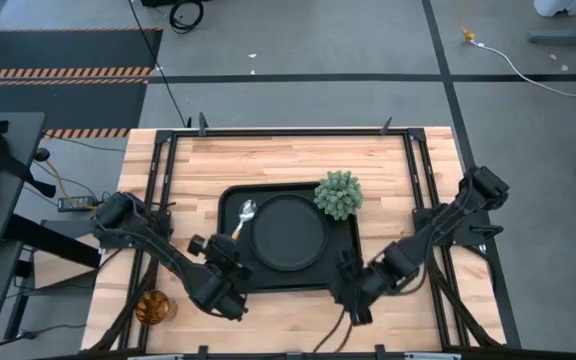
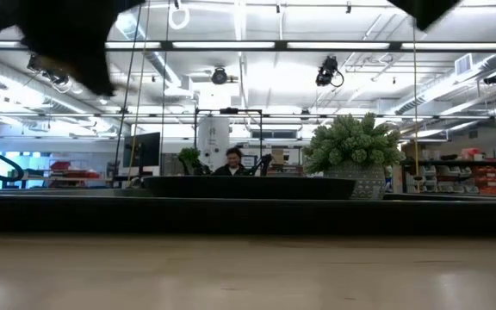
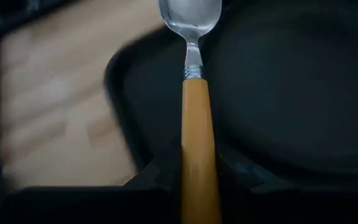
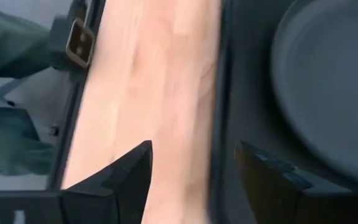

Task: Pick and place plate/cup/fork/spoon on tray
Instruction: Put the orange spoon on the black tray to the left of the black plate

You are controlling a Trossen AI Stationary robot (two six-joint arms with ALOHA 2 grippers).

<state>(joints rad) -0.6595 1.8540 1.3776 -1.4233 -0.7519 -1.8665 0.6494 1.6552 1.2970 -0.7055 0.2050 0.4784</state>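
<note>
From above, one tray [image 1: 236, 198] on the desk [image 1: 288, 150] holds one plate [image 1: 288, 232] and one potted plant [image 1: 339, 194], one cup [image 1: 151, 306] stands off the tray at the desk's near left edge, and no fork shows. At table height, the spoon is lost in the left hand's blur. The left hand [image 3: 199, 180] grips the one spoon [image 3: 194, 56] by its handle over the tray's left part; the right hand [image 4: 194, 168] is open and empty at the tray's near right edge
</note>
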